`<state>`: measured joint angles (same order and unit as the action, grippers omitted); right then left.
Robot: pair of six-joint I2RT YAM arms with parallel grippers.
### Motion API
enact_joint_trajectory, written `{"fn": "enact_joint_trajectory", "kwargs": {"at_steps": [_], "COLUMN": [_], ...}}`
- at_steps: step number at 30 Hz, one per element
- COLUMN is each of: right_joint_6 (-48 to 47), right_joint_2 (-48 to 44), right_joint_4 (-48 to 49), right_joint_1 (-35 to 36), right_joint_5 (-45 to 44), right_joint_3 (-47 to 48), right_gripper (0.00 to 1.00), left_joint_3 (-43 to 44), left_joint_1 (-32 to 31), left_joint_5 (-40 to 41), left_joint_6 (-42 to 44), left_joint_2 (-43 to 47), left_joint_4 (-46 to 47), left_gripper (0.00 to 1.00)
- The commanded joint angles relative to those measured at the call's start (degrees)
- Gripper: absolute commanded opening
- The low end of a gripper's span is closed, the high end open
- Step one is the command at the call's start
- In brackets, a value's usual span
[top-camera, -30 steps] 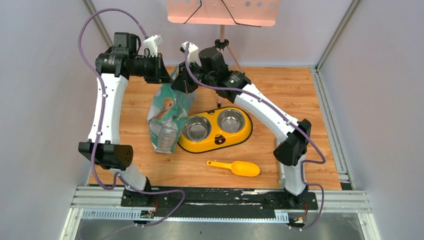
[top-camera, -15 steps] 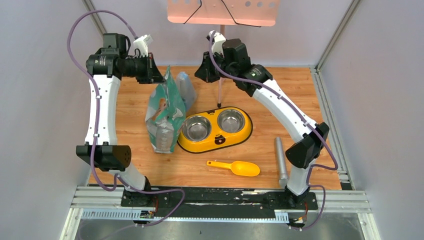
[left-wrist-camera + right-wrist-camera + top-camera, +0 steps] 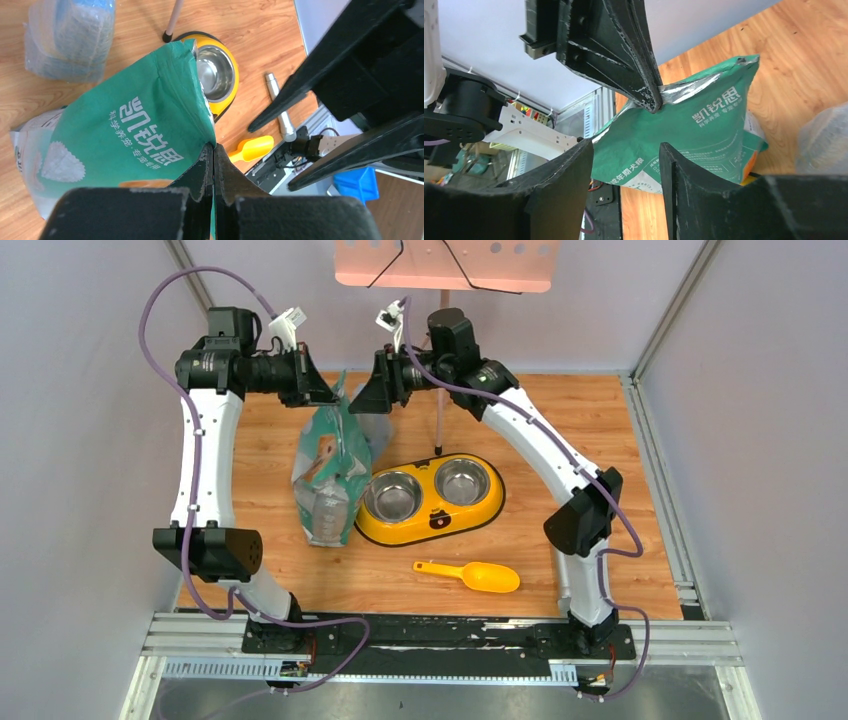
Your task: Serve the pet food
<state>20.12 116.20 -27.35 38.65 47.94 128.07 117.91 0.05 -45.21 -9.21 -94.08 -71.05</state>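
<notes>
pet food is not in sight in any view; the only bag with print, the green-and-white bag, has its top edge pinched and both steel bowls show plain metal.

the wooden table carries everything. the left arm rises on the left side and bends in over the bag. the right arm reaches from the right side toward the same spot.

the green-and-white bag stands upright left of the yellow double bowl, just beside it. a clear plastic bag lies behind it on the wood.

the double bowl holds two steel cups side by side. a thin tripod leg comes down just behind it.

the left gripper has its fingers pressed together on the top edge of the green-and-white bag, about midway along, and holds that edge up.

the right gripper is spread wide with nothing between its fingers. it faces the left gripper close to the bag's top, and the bag shows through the gap. whether it touches the bag i cannot tell.

the orange-yellow scoop lies flat in front of the bowl, apart from it.

a metal cylinder lies on the wood to the right of the scoop.
</notes>
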Motion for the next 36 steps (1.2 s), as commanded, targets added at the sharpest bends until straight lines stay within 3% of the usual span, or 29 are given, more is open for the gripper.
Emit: {"fn": "enact_joint_trajectory", "kwargs": {"at_steps": [1, 7, 17, 24, 36], "right_joint_6": [2.56, 3.69, 5.64, 6.29, 1.81], "right_joint_2": [2.59, 3.45, 4.25, 4.0, 3.87], "right_joint_4": [3.32, 3.09, 5.29, 2.07, -0.89], "right_joint_1": [1.6, 3.13, 3.13, 3.04, 4.27], "right_joint_5": [3.94, -2.59, -0.23, -11.23, -13.51], "right_joint_3": [3.9, 4.38, 5.91, 4.39, 3.88], "right_gripper": [0.53, 0.47, 0.46, 0.25, 0.25], "left_joint_3": [1.05, 1.23, 0.63, 0.58, 0.64], "left_joint_1": [-0.32, -0.32, -0.32, -0.32, -0.32], "left_joint_5": [-7.54, -10.35, -9.91, -9.73, -10.08], "left_joint_6": [-4.06, -5.95, -5.79, -5.56, -6.05], "left_joint_2": [0.78, 0.66, 0.57, 0.95, 1.1], "left_joint_4": [6.1, 7.83, 7.88, 7.71, 8.02], "left_gripper": [0.0, 0.0, 0.0, 0.0, 0.0]}}
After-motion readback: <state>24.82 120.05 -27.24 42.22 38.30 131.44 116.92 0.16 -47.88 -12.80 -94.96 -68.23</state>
